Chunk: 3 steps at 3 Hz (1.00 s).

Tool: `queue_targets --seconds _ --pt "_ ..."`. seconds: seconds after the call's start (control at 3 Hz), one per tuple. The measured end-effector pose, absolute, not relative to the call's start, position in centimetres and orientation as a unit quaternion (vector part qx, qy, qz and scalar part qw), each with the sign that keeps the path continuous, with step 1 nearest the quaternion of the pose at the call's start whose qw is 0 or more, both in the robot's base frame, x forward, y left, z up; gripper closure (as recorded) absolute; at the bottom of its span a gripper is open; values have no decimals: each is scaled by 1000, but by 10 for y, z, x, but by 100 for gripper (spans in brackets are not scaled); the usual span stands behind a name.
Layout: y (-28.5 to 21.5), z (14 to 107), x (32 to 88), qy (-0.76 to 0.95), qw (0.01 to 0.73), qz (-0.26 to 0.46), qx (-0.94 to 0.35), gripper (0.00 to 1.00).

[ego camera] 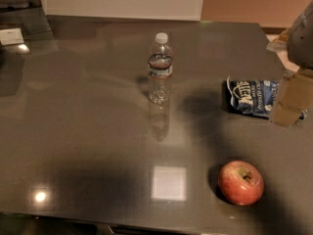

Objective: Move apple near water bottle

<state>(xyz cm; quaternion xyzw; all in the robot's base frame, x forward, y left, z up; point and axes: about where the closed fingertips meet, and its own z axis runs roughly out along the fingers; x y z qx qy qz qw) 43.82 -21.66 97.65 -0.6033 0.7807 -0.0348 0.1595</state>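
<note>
Round apple [240, 182], clear water bottle [160, 70] — end effector [291, 100] far right.

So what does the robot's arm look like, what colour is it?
The pincer, at the right edge by the blue-and-white snack bag, is tan and blocky, like cardboard. The arm above it is grey and rounded. I can't see any cables or markings.

1. Upright water bottle [160, 67], white-capped, toward the far middle of the dark glossy table [88, 121].
2. Red apple [240, 182] near the front edge (stem dimple facing up), well apart from the bottle.
3. Blue-and-white snack bag [252, 98] lying flat at right.
4. Gripper [286, 109] at the right edge, overlapping the bag's right end.
</note>
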Motion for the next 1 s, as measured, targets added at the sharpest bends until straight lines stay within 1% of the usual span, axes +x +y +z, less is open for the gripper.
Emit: queue_targets --seconds 0.33,1.0 --pt "-216 977 438 780 160 -36 -604 0" --pt "-206 968 404 752 154 23 -640 0"
